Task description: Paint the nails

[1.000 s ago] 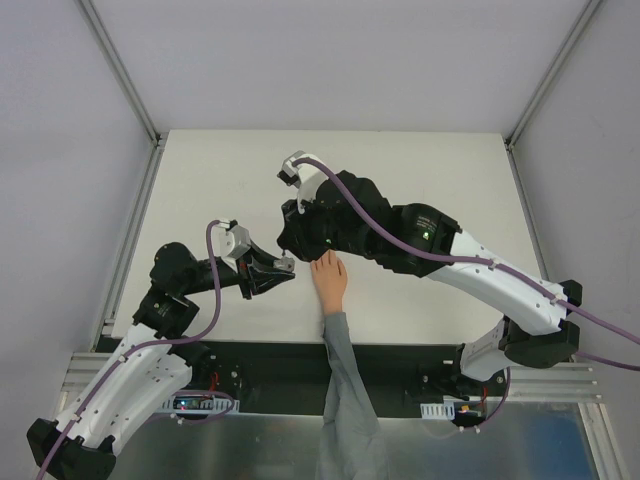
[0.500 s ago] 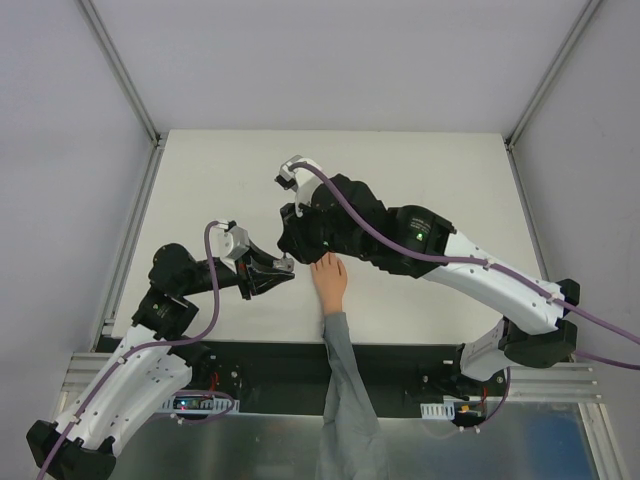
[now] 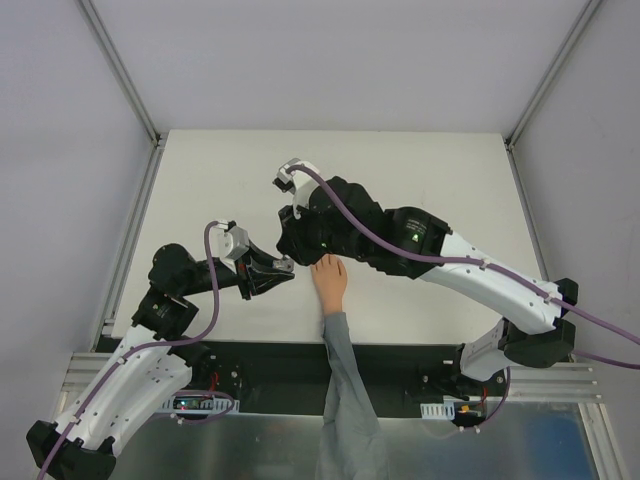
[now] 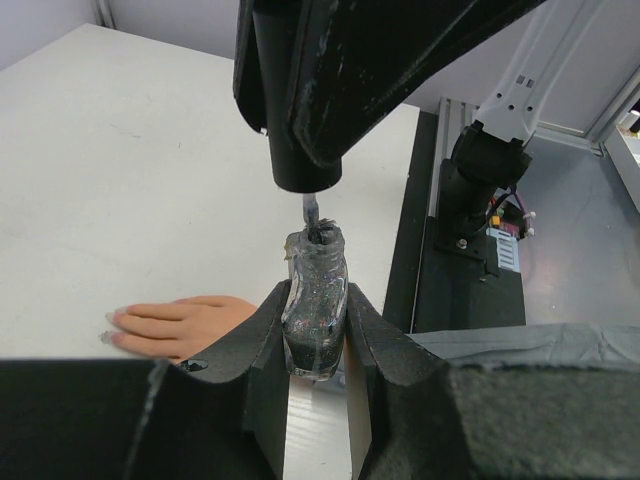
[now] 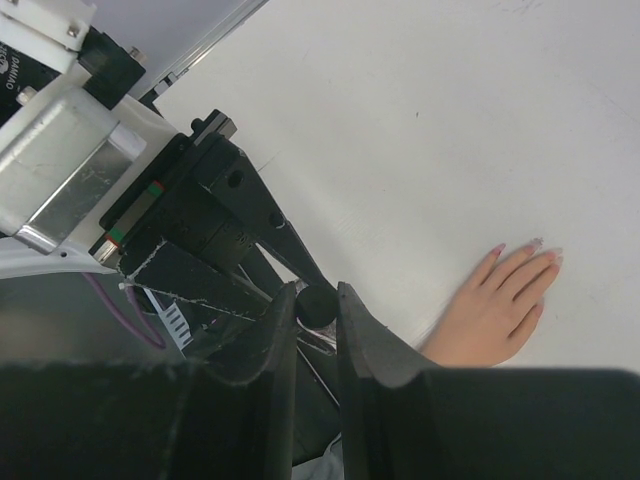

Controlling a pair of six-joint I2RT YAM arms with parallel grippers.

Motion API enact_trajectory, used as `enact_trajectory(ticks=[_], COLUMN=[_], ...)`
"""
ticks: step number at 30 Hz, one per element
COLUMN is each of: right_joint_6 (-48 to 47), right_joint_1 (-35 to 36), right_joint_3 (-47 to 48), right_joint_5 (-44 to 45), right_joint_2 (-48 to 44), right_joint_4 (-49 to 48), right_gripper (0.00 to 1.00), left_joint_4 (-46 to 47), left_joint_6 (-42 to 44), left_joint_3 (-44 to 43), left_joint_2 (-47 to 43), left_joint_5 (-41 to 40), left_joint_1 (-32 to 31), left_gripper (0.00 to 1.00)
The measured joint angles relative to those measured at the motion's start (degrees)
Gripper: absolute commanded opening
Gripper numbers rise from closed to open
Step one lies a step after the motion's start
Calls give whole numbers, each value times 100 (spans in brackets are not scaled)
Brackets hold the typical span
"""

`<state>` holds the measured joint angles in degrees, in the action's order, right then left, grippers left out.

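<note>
Broadly, the white bench (image 3: pixel 420 170) carries everything, and little on it has moved in the last second. The right arm (image 3: pixel 470 270) has crept slightly toward the left one, its wrist settling over the tip of the left arm (image 3: pixel 180 280), which has held still. The mannequin hand (image 3: pixel 330 282) lies palm down at the near edge, just beside both claws, unmoved. The left claw (image 4: pixel 315 330) is pressed tight on the small glittery bottle (image 4: pixel 314 300), holding it upright. The right claw (image 5: pixel 316 293) pinches the round black cap (image 4: pixel 300 150), which is lifted clear of the neck, with the thin brush stem (image 4: pixel 310 210) dipping into the opening. The nails (image 5: pixel 538 243) sit at the fingertips, pointing away from the arm bases, with no brush near them. I judge the small shift to be loading or drawing out the brush, so painting has not begun.
</note>
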<state>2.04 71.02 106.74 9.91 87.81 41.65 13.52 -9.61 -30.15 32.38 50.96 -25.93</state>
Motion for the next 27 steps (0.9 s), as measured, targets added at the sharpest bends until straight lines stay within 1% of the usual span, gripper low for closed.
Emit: enact_trajectory(ticks=[15, 27], right_joint_6=[35, 94], right_joint_1=[0, 0], right_joint_3=[-116, -295], right_joint_5=[-160, -125], right_joint_2=[2, -7], right_joint_4=[-90, -269], right_gripper=[0, 0], left_joint_4=[-2, -103], left_joint_6=[0, 0], left_joint_3=[4, 20], left_joint_2=[-2, -15], left_joint_5=[0, 0], left_joint_1=[0, 0], left_gripper=[0, 0])
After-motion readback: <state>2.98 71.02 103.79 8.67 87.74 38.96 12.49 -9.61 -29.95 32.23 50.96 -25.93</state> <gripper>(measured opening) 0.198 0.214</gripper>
